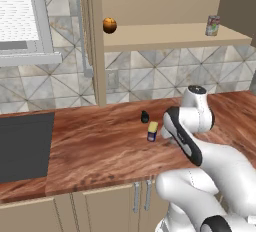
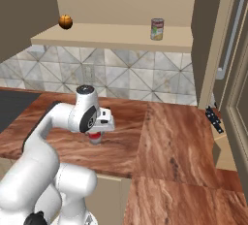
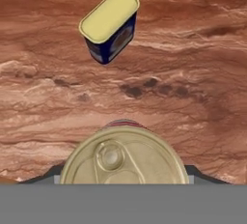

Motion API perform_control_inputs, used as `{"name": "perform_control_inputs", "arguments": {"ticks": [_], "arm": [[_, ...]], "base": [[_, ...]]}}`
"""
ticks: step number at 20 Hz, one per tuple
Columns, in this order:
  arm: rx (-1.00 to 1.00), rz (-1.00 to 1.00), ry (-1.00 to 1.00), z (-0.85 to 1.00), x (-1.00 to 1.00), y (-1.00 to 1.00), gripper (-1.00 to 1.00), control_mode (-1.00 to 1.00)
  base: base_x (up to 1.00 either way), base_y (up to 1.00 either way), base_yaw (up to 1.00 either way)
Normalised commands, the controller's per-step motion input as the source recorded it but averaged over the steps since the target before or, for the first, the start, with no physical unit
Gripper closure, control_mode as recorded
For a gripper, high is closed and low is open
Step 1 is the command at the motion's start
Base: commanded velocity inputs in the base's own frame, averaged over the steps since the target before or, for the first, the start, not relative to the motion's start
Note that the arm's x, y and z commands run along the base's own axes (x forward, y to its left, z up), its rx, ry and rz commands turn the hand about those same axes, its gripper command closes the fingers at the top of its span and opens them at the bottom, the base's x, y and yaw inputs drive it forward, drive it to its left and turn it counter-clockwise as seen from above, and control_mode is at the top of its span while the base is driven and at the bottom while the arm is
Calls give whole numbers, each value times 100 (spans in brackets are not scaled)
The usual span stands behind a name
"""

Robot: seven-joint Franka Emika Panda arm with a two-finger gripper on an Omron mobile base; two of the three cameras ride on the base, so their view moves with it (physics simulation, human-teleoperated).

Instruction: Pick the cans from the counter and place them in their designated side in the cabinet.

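Closest to the hand camera sits the red-labelled can (image 3: 124, 156), its silvery pull-tab top taking up the lower middle of the hand view, with a thin rim of red showing at its upper edge. Dark shapes poke out on either side of the can at the bottom of that view, but whether the fingers are pressed against it I cannot tell. In the right base view the gripper (image 2: 97, 136) points straight down over the same can (image 2: 96, 138), which stands on the counter (image 2: 164, 136) directly under the hand, its red band just visible below the white wrist. Beyond it, further along the reddish-brown wood, stands the dark blue can (image 3: 110, 25) with its yellow top, upright and well apart from the hand; the left base view shows it (image 1: 152, 131) just to the left of the arm's forearm. Close behind that lies a small dark blob (image 1: 145, 117), apart from the blue can and nearer the tiled wall. Above the counter hangs the cabinet (image 1: 170, 36), open at the front, with its tan shelf board; an orange ball (image 1: 110, 25) rests at the shelf's left end beside the upright panel, and a white-red-green labelled can (image 1: 213, 25) stands upright toward the right end.
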Motion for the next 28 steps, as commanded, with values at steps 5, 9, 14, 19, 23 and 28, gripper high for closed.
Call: {"name": "perform_control_inputs", "arguments": {"ticks": [5,9,14,19,23,28], "arm": [[0,0,-13,51,-9,-11,100,-100],[0,0,-13,51,-3,-7,100,-100],[0,0,-15,54,0,0,100,-100],[0,0,-20,54,0,-3,100,-100],[0,-2,-11,50,-2,-9,100,-100],[0,-6,0,38,-25,-16,100,-100]], "base": [[0,0,0],[0,0,0],[0,0,0],[0,0,0],[0,0,0],[0,0,0]]}}
